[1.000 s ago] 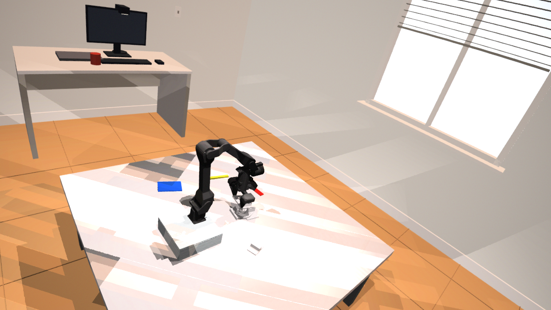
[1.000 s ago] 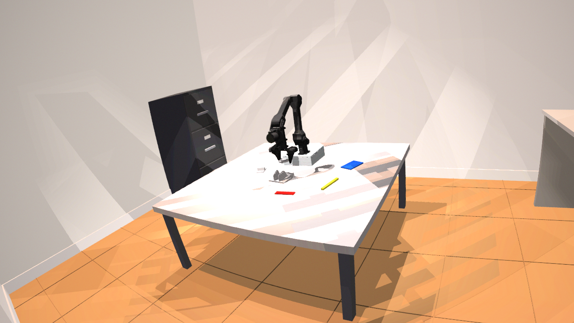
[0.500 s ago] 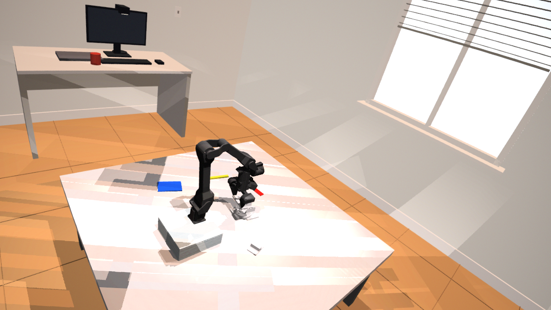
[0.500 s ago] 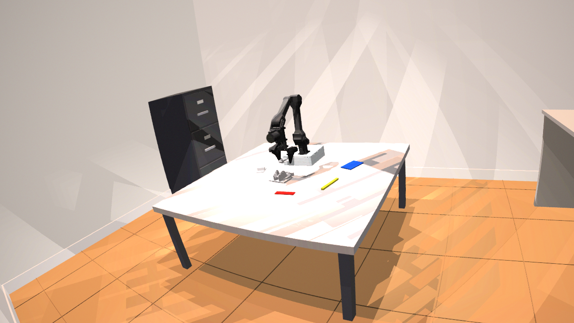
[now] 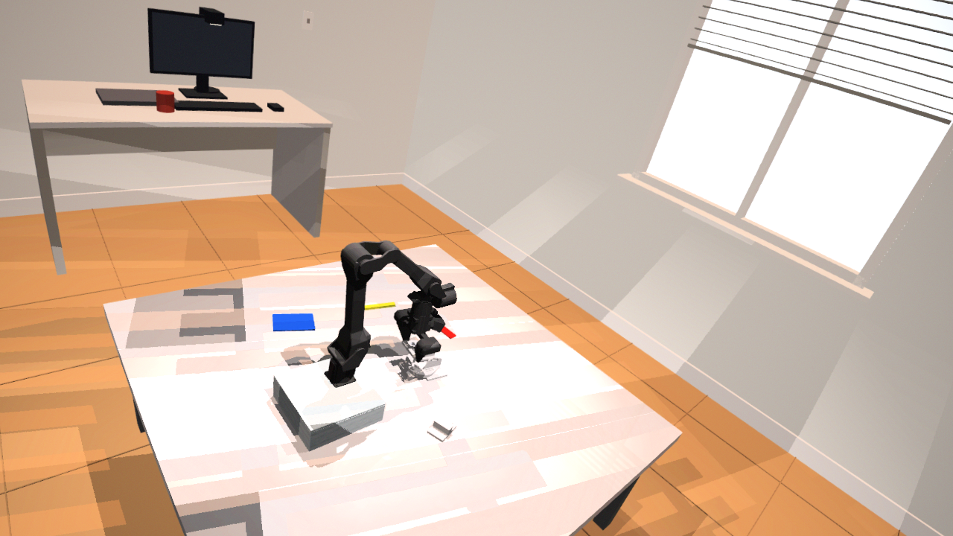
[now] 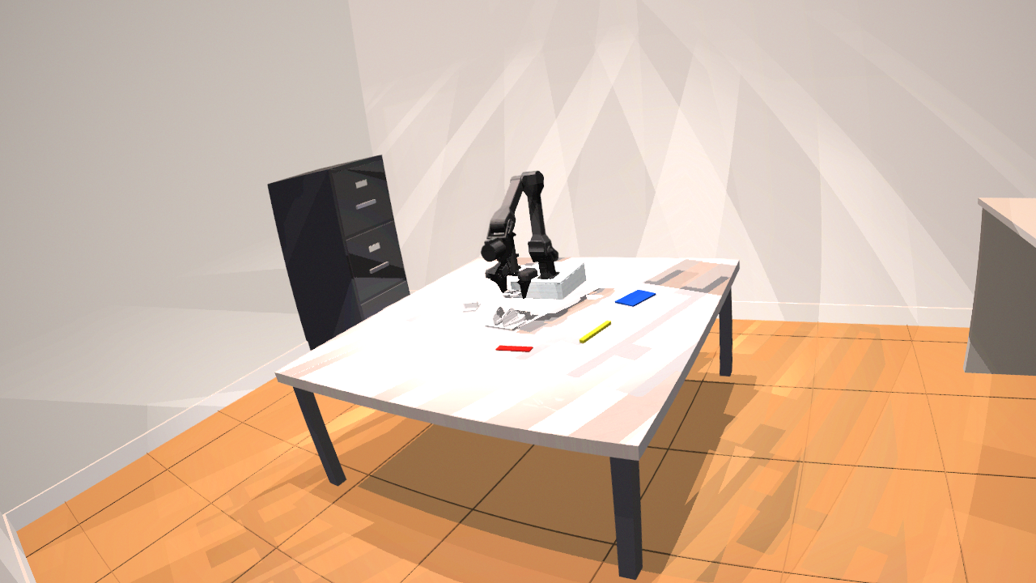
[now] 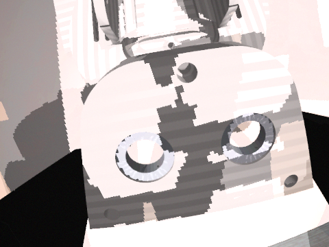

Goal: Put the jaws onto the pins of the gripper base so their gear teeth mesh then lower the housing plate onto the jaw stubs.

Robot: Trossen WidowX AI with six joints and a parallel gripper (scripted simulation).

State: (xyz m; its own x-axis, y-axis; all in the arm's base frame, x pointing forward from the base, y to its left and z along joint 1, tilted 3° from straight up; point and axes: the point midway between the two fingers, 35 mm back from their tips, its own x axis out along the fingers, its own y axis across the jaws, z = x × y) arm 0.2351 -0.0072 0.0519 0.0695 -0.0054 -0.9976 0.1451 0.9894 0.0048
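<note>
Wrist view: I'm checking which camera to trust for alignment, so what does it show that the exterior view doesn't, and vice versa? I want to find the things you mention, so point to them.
Only wrist: the housing plate's [image 7: 120,113] broad face in detail, with one ringed hole [image 7: 121,158] and a second ringed hole [image 7: 269,135].

Only exterior: the red bar [image 6: 514,348], yellow stick [image 6: 595,332], blue plate [image 6: 635,298] and filing cabinet [image 6: 300,246].

Both: the gripper [image 6: 512,293] [image 7: 192,142], shut on the housing plate, and the pale assembly [image 6: 499,317] [image 7: 111,20], cut off in the wrist view.

White table [image 5: 566,459] [image 6: 435,376], blue rectangular plate [image 5: 292,322] [image 6: 635,298], yellow bar [image 5: 380,306] [image 6: 595,332] and red strip [image 5: 449,332] [image 6: 514,348] that lay flat, pale bracket-like piece [image 5: 441,429] [image 6: 471,306] that sat apart from them
</note>
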